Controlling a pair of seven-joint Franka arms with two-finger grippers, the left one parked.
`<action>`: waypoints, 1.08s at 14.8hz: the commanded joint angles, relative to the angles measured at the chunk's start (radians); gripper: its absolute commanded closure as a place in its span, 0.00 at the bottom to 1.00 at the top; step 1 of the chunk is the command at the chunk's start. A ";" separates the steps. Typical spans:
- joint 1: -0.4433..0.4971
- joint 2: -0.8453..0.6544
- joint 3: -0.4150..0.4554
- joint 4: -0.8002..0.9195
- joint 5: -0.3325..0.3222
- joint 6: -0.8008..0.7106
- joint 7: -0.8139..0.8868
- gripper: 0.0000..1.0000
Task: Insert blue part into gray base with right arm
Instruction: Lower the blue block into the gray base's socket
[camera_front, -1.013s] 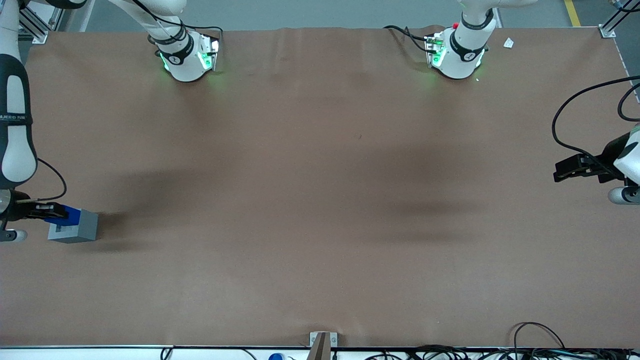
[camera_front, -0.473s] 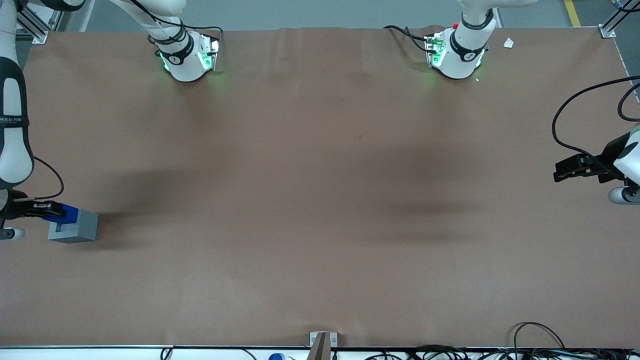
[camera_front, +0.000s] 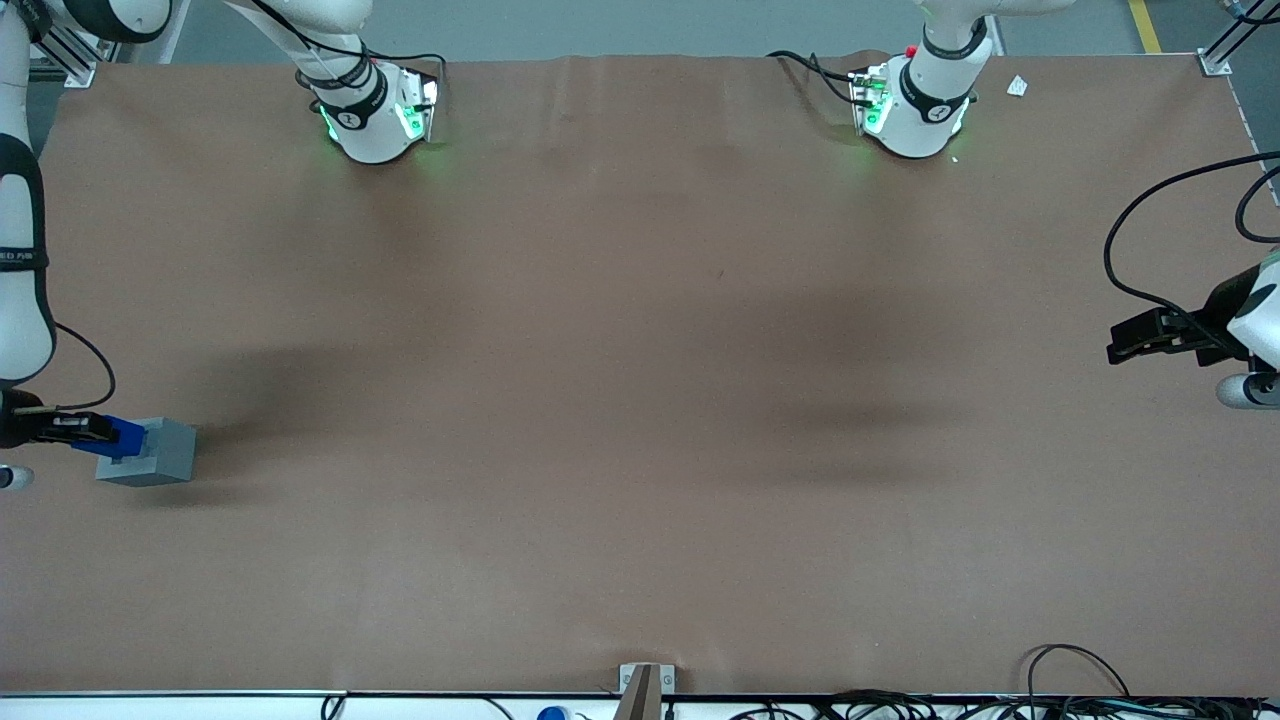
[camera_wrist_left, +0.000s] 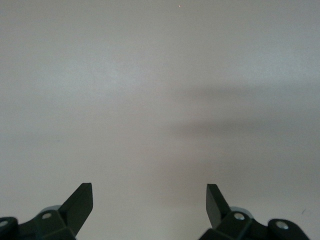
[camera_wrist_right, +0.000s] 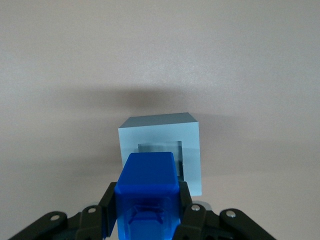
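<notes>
Holding the small bright blue plastic block (camera_wrist_right: 146, 192) clamped between its black fingers, our right arm's two-finger gripper (camera_front: 62, 428) hangs at the working arm's end of the brown table (camera_front: 640, 380), with the light gray boxy base (camera_front: 150, 452) just beside it. Over the last second the gripper has drawn back toward the table's edge, and the blue part (camera_front: 118, 437), which a second ago overlapped more of the base's top, now sits at the base's outer edge. In the wrist view we see the gray base (camera_wrist_right: 161, 150) ahead of the blue part, its square recess (camera_wrist_right: 160, 150) open and unfilled, partly covered by the block's leading end. We judge the insertion is not yet made: the shift looks like a correction of aim, not a seating. Whether the part touches the base we cannot tell. Next we would need to line the stub up squarely over the recess before pressing down; a skewed approach could catch the rim or nudge the base.
</notes>
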 joint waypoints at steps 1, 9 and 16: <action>-0.023 0.021 0.019 0.030 -0.009 0.000 -0.011 0.76; -0.035 0.033 0.020 0.035 -0.003 0.010 -0.012 0.76; -0.035 0.039 0.020 0.033 0.000 0.010 -0.015 0.76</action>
